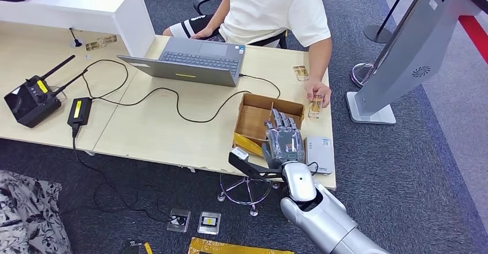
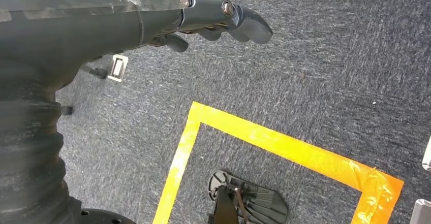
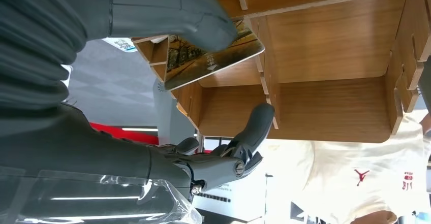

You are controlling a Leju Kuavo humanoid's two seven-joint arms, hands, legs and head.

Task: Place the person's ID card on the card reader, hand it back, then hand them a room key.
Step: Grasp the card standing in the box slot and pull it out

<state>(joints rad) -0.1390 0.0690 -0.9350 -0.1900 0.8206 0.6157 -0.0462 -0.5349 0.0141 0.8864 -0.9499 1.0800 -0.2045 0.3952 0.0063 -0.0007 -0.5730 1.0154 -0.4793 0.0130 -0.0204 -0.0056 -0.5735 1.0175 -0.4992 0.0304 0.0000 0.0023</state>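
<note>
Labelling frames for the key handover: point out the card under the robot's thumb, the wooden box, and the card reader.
card [image 3: 213, 56], right wrist view, printed face.
wooden box [image 1: 256, 101], head view, back wall.
card reader [image 1: 320, 153], head view, top face.

The robot's right arm [image 1: 322, 213] is a smooth silver shell with rounded joint housings, ending beside the wooden box [image 1: 259, 118] in the right hand [image 1: 283, 141], grey-backed with darker segmented fingers. In the wrist views each hand has a grey ribbed cover, a thick grey thumb [image 3: 167, 13], clear plastic film over the wrist and small silver screws at the fingers; the left hand [image 2: 223, 18] is dark grey. The person [image 1: 270, 6] behind the box wears a white T-shirt with a small red figure logo.
</note>
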